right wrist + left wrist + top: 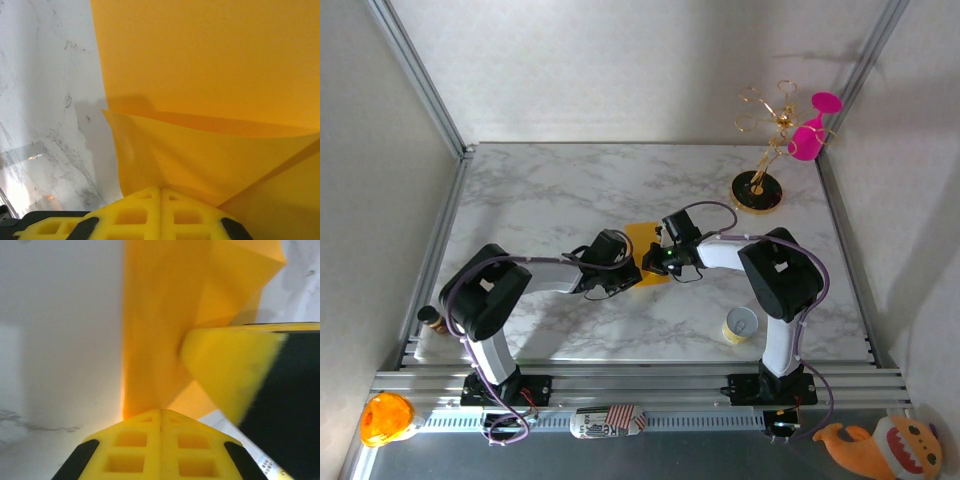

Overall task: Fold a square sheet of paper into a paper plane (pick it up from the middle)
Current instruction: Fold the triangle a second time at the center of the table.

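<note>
Both my jaws clenched on the square sheet of paper (642, 238), mid-desk!

The yellow-orange sheet lies near the middle of the marble desk (570, 180), well apart from every edge, and it's part-folded, not flat. My left gripper (636, 272) bites it from the left. In the left wrist view the pads (130, 450) meet tight at the seam with the paper (150, 315) rising out of them, creased into angled facets. My right gripper (656, 262) pinches from the right, tip to tip with the left, its yellow finger (230, 370) just beside the crease. Right wrist view: right gripper (160, 189) closed on a lifted flap, the rest of the sheet (200, 50) flat beyond. A gold stand (757, 190) sits toward the far right corner and a small can (740, 325) by the near edge.
</note>
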